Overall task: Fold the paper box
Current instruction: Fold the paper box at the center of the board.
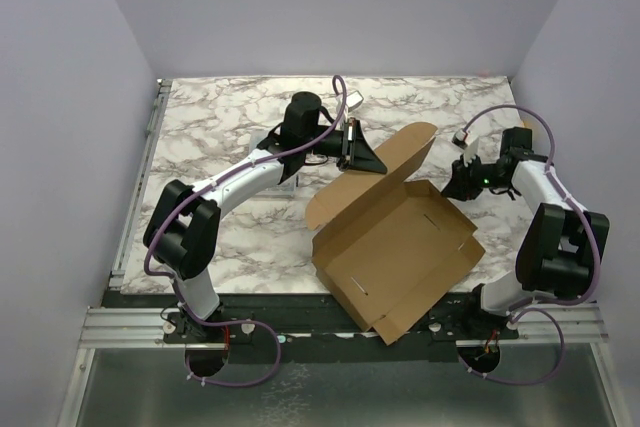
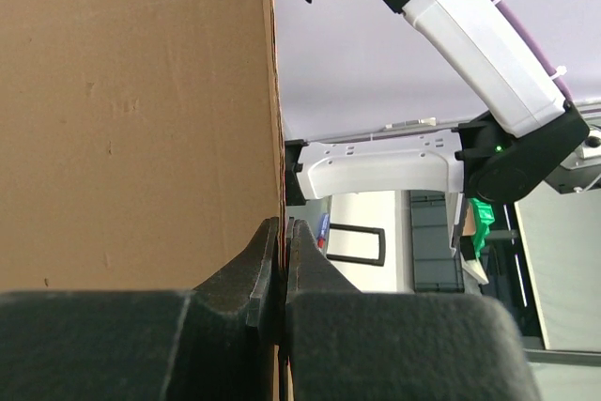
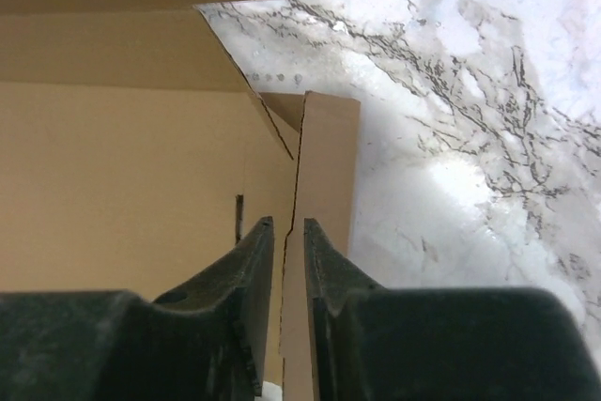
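Left gripper [image 2: 284, 224] is clamped on an upright far flap of the paper box [image 1: 395, 247]. Right gripper [image 3: 288, 224] straddles its right flap with jaws nearly closed; I cannot tell whether it grips. The creased brown cardboard lies centre-near on the veined marble table [image 1: 220, 127].

I see the paper box [image 1: 395, 257] on the table [image 1: 220, 127] between my arms, one corner over the front edge. My left end effector [image 1: 362, 152] is at its back flap, my right end effector [image 1: 455, 182] at its right flap.
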You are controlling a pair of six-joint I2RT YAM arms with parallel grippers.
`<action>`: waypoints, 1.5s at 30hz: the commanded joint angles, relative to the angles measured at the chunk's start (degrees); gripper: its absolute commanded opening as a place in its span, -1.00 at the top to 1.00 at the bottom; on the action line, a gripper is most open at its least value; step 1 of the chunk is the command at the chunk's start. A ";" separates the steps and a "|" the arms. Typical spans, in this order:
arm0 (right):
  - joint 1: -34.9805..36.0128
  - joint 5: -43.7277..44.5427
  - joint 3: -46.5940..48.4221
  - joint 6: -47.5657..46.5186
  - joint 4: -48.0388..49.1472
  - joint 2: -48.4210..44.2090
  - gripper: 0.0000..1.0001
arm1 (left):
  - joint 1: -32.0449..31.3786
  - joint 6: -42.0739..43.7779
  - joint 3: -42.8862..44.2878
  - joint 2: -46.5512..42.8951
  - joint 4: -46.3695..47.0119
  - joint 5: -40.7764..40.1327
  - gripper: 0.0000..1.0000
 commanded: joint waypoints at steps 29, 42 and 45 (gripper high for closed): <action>2.61 12.06 -1.13 2.75 8.84 -6.28 0.99 | -0.16 -4.04 3.03 0.38 4.16 -0.30 1.00; 10.16 17.62 -2.17 -1.02 12.79 -13.06 0.99 | -0.15 -11.61 7.28 3.24 11.69 -0.18 1.00; 12.48 18.55 -2.82 -2.08 12.93 -14.02 0.99 | -0.14 -12.45 8.13 3.90 12.56 -0.47 1.00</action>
